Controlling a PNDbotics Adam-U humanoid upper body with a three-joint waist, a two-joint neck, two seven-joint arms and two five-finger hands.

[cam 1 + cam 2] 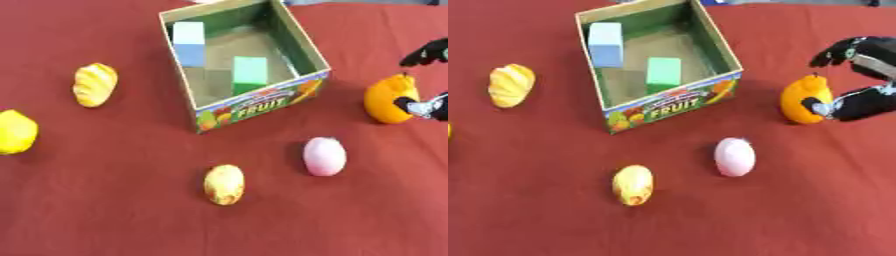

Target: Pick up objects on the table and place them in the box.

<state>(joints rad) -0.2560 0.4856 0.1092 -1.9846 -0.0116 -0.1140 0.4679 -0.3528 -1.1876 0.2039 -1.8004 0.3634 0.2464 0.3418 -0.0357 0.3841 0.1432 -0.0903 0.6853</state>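
Red counter (105, 215) carries your open box (614, 107) — blue block (605, 37) and green block (663, 72) inside. Right of it, your right hand (859, 102) reaches for the orange fruit (802, 100); pink egg-shaped piece (735, 156) lies nearer — untouched.

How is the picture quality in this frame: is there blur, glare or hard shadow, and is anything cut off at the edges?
Left eye view: soft all over, even light, no glare; only faint shadows beside the box; the yellow fruit and right hand are cut by the edges. Right eye view: equally soft; the right hand shows more fully at the orange fruit, the box's label blurred but readable as FRUIT.
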